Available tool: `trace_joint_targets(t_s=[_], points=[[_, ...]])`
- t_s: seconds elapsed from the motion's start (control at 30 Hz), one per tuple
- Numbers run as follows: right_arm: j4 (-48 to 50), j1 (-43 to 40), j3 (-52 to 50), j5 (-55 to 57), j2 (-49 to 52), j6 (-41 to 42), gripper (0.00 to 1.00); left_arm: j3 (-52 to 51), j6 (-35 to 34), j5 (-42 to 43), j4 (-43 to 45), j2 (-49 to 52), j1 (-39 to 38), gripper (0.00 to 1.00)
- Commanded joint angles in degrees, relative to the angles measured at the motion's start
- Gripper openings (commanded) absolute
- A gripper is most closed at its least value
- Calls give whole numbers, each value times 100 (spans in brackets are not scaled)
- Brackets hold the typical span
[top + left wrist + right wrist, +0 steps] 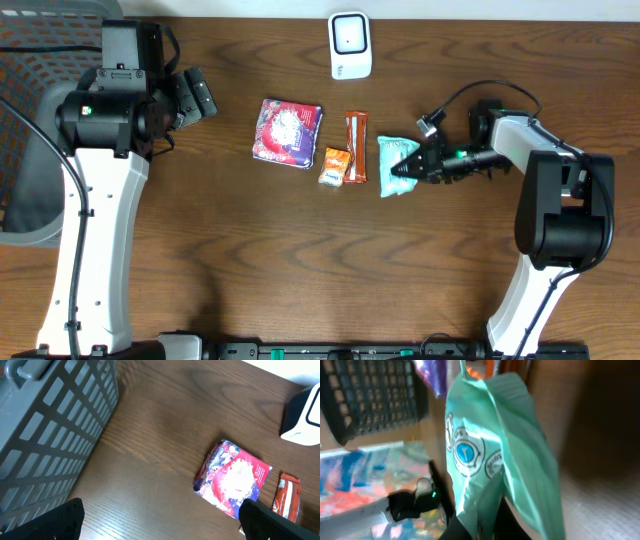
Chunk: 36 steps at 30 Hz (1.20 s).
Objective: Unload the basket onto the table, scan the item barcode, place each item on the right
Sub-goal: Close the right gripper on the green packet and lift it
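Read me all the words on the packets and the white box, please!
Nothing reads clearly in any view.
The teal packet: round blue badges, lettering too blurred.
The red and purple packet: print too blurred.
The orange bar and the small orange packet: too small.
The white scanner: no legible marking.

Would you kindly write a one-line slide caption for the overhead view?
Right gripper shut on the teal packet, apart from the white scanner; left gripper open.
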Motion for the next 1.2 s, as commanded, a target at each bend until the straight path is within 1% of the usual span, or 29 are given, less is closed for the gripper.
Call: trace_joint_targets(t_s=[0.0,0.07,0.13,0.43,0.7,0.77,0.87,0.93,1.0,1.07,1.13,1.17], points=[[-531,17,-17,-415,31,-1692,1,-52,-74,-72,-17,33,4,98],[-863,35,-17,-293,31,-2218,1,-52,-76,-72,-17,33,4,98],[-1027,39,-17,-175,31,-2402,1,-52,-74,-72,-17,33,4,98],[-1021,46,-17,378,31,-2450,1,-52,-74,-72,-15,33,4,98],[-855,83,-17,422,31,-2422,1,-52,-74,-72,-17,33,4,98],[-695,83,-17,424,31,-2177,1,-52,-74,-72,-17,33,4,98],[-262,83,-17,402,31,-1521,1,-52,-74,-72,-15,33,4,98],[94,83,-17,474,31,-970,7,-52,-74,-72,-17,33,4,98],[481,83,-17,837,31,-321,11,-52,-74,-72,-17,33,4,98],[756,83,-17,1469,31,310,19,-52,-74,-72,-17,33,4,98],[890,83,-11,2151,28,885,22,-52,-76,-72,-15,33,4,98],[885,74,13,2430,24,1051,25,-52,-76,-72,-17,33,4,98]])
